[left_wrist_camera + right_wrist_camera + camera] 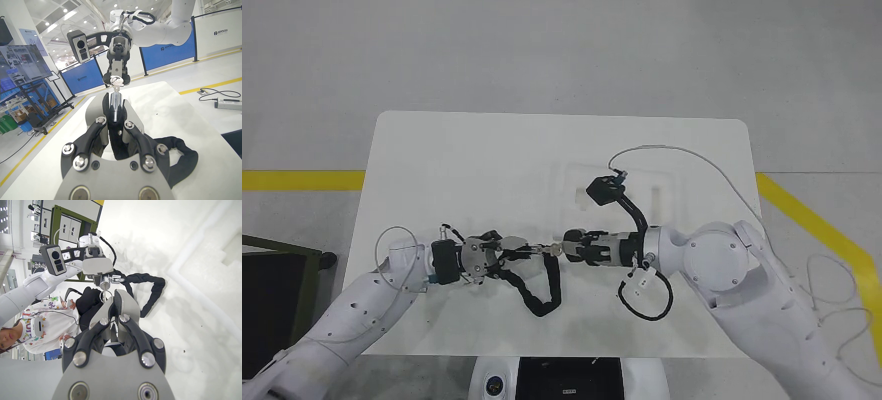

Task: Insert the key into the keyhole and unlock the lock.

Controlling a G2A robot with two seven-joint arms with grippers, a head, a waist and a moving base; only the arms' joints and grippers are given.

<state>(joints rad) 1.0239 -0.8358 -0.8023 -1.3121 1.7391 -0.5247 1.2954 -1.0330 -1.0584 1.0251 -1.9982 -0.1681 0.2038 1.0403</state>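
the left gripper (115,101) is clamped on the chrome cylinder lock (114,110) with a black sleeved cable (181,151), over the white table (170,113). the right gripper (114,297) pinches the silver key (117,83), its blade in the keyhole (104,285).

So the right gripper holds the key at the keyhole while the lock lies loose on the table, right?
No. The lock is not loose: the left gripper is shut on it, as the left wrist view shows. The right gripper does hold the key at the keyhole.
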